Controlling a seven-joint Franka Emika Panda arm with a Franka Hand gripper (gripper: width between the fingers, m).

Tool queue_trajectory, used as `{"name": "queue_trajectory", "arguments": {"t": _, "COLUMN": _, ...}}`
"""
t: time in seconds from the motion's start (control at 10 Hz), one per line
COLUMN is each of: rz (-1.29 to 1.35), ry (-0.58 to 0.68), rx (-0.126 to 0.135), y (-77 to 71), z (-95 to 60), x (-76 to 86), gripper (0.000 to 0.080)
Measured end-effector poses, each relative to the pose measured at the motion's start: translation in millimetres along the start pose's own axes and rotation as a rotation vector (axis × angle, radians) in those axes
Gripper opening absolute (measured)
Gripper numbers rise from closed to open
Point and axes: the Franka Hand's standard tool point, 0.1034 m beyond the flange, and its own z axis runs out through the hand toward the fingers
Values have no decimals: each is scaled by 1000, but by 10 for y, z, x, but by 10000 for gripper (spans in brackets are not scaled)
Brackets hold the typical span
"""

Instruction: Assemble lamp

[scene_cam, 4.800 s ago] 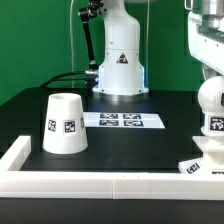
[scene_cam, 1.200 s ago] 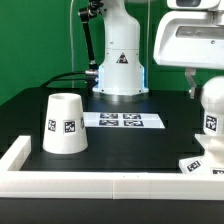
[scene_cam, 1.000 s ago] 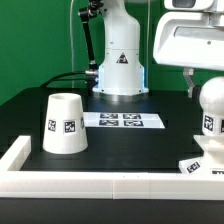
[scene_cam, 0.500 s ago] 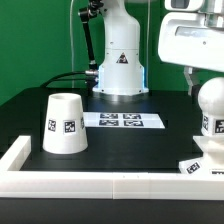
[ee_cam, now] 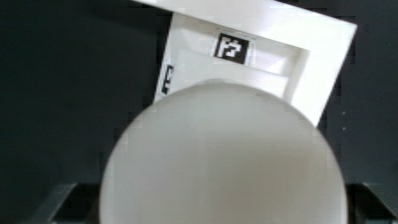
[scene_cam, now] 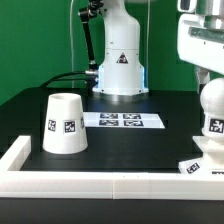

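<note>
The gripper (scene_cam: pixel 208 80) hangs at the exterior view's right edge, directly over the bulb (scene_cam: pixel 213 108). In the wrist view the bulb (ee_cam: pixel 214 150) fills most of the picture, with a dark finger (ee_cam: pixel 63 205) close against its side and the other finger near the opposite corner. The bulb thus lies between the jaws, which stand about as wide apart as the bulb. Whether the pads press on it or merely flank it cannot be told. The bulb stands upright, with a square tag facing the exterior camera. The base (scene_cam: pixel 203 166) lies at the lower right of the exterior view, cut off by the picture edge, just below the bulb. Whether the two touch cannot be told. In the wrist view the base (ee_cam: pixel 285 60) shows beyond the bulb, with one tag on its sloped face. The shade (scene_cam: pixel 65 125) stands on the black table (scene_cam: pixel 130 145) at the exterior view's left, narrow end up, well apart from the bulb, with two tags visible. The marker board (scene_cam: pixel 122 120) lies flat between the shade and the bulb, in front of the pedestal (scene_cam: pixel 120 60). A white rail (scene_cam: pixel 100 182) borders the table's near edge.
</note>
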Motion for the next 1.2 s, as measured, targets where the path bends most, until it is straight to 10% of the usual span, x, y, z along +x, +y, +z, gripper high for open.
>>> {"name": "queue_trajectory", "arguments": {"t": 0.4, "rz": 121, "ry": -22, "rx": 4, "y": -9, "z": 12, "x": -35, "gripper": 636}}
{"name": "queue_trajectory", "arguments": {"t": 1.2, "rz": -595, "ry": -8, "rx": -7, "y": -8, "z": 21, "x": -43, "gripper": 699}}
